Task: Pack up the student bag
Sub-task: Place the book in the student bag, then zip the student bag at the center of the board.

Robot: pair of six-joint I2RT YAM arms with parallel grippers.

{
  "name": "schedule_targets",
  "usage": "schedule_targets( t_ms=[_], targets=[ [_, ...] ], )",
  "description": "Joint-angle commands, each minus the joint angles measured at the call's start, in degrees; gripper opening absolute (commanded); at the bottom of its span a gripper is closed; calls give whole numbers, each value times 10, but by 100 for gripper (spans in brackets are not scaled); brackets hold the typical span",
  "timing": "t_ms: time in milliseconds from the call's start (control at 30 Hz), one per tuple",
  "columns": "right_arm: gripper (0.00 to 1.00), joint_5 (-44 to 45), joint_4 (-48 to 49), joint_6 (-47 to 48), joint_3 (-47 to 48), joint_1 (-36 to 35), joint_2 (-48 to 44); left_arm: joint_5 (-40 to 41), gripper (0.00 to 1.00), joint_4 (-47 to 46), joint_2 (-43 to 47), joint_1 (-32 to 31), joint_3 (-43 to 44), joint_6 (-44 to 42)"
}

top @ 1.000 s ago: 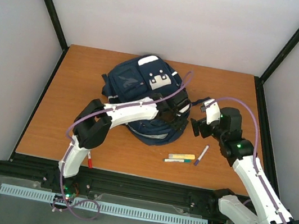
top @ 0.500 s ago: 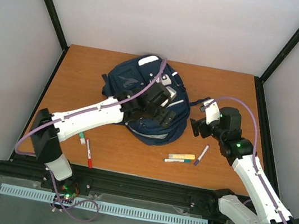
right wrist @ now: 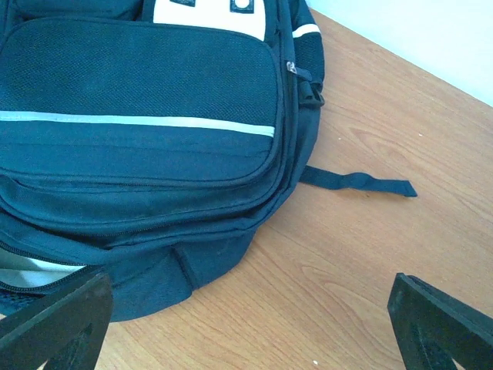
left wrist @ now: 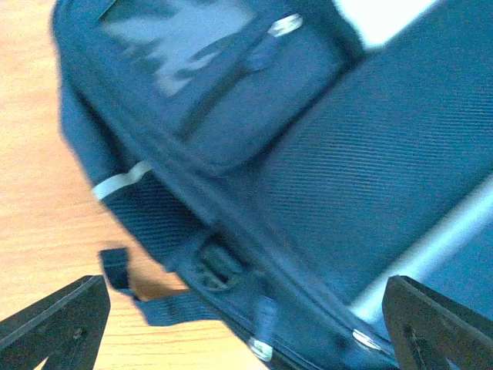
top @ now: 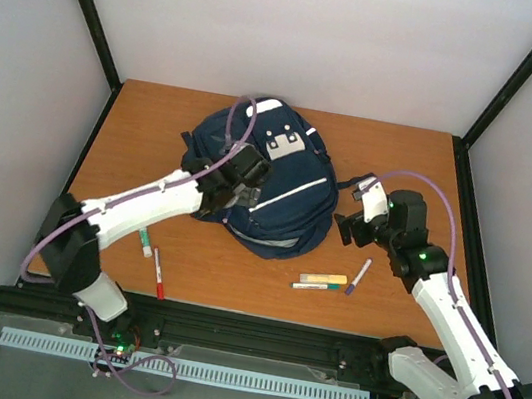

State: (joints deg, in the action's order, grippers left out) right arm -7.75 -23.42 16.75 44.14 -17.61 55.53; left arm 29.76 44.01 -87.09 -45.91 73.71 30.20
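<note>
- Student bag (top: 283,187): navy backpack lying flat mid-table on the wooden table (top: 145,130), toward the far edge, with its white patch and pale stripes facing up.
- Left gripper (left wrist: 246,327): fingers spread wide and holding nothing, over the bag's left side; contact cannot be told. Its wrist view, which is blurred, shows a side buckle (left wrist: 214,270) and a short strap end (left wrist: 115,266).
- Right gripper (right wrist: 246,324): fingers spread wide and holding nothing, just beside the bag's right edge, apart from it. Its wrist view shows a loose strap (right wrist: 358,183) flat on the wood and a mesh front pocket (right wrist: 139,77).
- Overhead view only: red marker (top: 159,274) and green-capped pen (top: 145,241) beside the left arm; yellow highlighter (top: 323,279), another green-capped pen (top: 316,286) and purple pen (top: 359,275) near the right arm.
</note>
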Motion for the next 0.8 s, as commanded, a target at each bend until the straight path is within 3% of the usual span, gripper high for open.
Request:
schedule_targets(
  t_ms=[0,100,200,333,633,767],
  targets=[
    [100,-27,-3,5,3,5,8,33,100,28,-44,40,-22,25],
    [99,-60,-19,19,7,5,18,-14,95,-51,-15,54,-83,17],
    [96,-85,-30,29,9,5,27,-68,76,-83,-14,71,-103,9],
    [95,-90,-35,31,13,5,41,-75,62,-74,-47,73,-94,4],
    [94,-95,-40,34,16,5,48,-96,51,-83,-96,72,-82,13],
    [93,-95,-42,35,17,5,50,-106,41,-77,-119,72,-69,18]
  ],
)
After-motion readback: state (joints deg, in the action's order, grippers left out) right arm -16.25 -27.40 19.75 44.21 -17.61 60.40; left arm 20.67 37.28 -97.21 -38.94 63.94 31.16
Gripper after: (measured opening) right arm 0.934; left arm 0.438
